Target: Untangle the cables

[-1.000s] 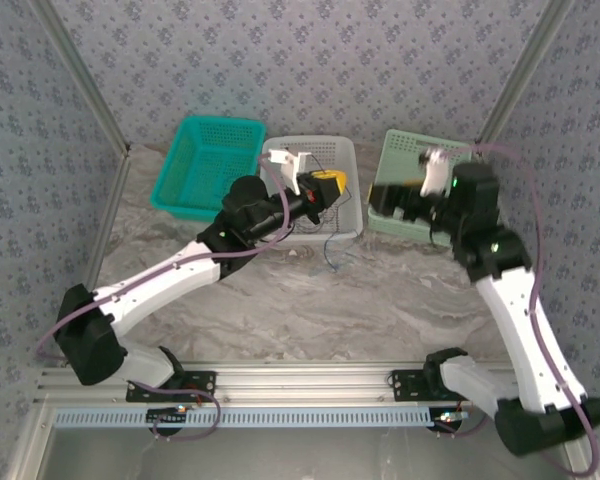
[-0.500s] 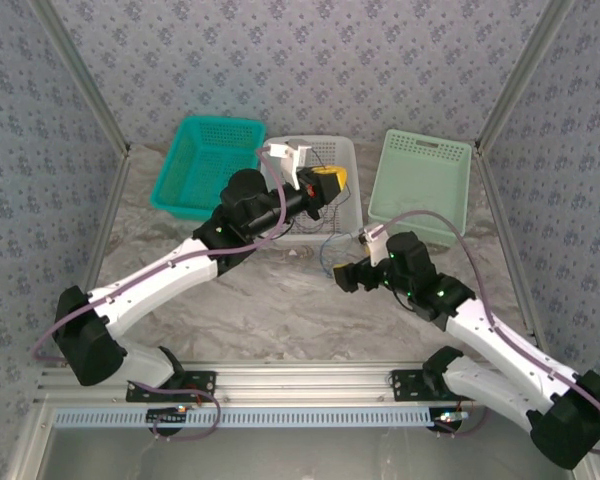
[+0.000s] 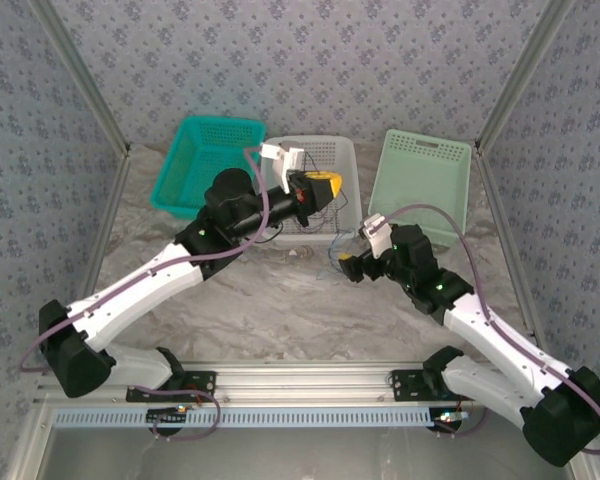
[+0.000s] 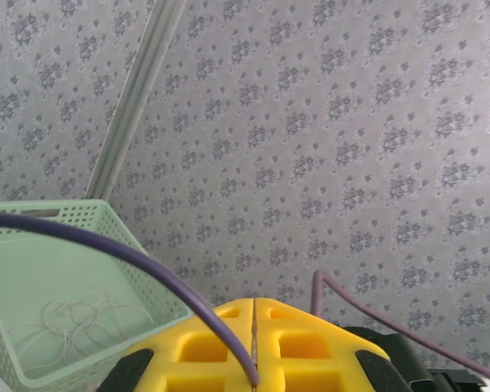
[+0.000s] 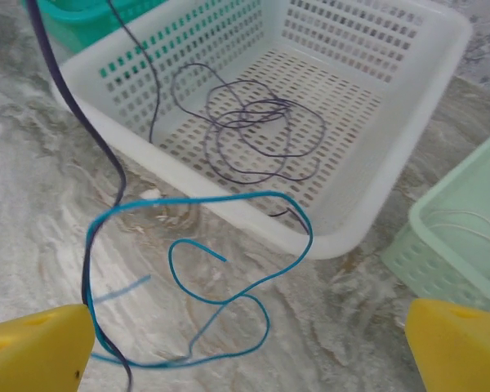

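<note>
My left gripper is up above the white basket, yellow fingers pressed tight together. A purple cable runs straight into the seam between them, so I'm pinching it there. From that pinch it drops over the near wall of the white basket and down onto the table in front.

My right gripper is low over the table, just in front of the white basket's near right corner. Its 2 fingers are spread as wide as they go and nothing is in them.

Between those fingers hangs the blue cable, in loose loops above the table. One loop hangs in front of the near wall of the white basket. The purple cable passes right beside 1 of my right fingers; whether it touches, I can't tell.

Inside the white basket there's a tangle of thin dark loops on the floor.

The green basket, to the right of the white basket, has pale cables in it. The teal basket stands to the left of the white one.
</note>
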Robot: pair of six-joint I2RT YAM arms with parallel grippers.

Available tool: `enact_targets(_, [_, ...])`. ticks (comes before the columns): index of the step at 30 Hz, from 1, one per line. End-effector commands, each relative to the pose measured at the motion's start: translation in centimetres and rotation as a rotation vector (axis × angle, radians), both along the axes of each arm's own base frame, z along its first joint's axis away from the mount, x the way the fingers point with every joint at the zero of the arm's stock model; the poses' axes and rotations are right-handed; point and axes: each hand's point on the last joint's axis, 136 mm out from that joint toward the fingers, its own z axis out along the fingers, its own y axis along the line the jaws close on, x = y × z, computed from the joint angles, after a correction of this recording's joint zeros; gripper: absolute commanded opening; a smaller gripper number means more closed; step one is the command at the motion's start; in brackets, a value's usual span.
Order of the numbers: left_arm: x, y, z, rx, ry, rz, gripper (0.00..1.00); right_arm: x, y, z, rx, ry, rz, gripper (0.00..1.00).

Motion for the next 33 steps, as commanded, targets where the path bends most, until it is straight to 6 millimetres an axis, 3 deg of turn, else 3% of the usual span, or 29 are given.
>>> enact_targets(1, [-0.9, 0.7, 2.2, -0.039, -0.031, -0.012, 0.00, -2.2, 2.1, -0.7, 0.073, 0.068, 0.074, 1.00])
enact_targets(3, [-0.9, 0.4, 2.0, -0.035, -0.030, -0.016, 0.00, -2.6, 2.5, -1.2, 0.074, 0.069, 0.059, 1.00])
enact_targets(7, [-1.2, 0.2, 1.9, -0.018, -0.039, -0.034, 0.00, -1.4, 1.1, -1.1, 0.061, 0.000, -0.040, 0.93])
enact_targets(12, [-2.1, 0.5, 2.2, -0.010, -0.053, -0.066, 0.00, -1.1, 1.3, -1.5, -0.059, -0.034, 0.029, 0.90])
enact_targets(19, [-5.0, 0.3, 2.3, 0.016, -0.075, -0.157, 0.00, -0.7, 2.6, -1.2, -0.064, -0.077, 0.122, 0.92])
enact_targets(27, [-8.0, 0.2, 3.5, -0.017, -0.093, -0.281, 0.00, 1.4, 3.0, -0.9, -0.092, -0.179, 0.131, 0.87])
enact_targets(33, [-9.0, 0.8, 3.8, -0.010, -0.111, -0.300, 0.00, 1.4, 3.0, -0.8, -0.107, -0.205, 0.174, 0.85])
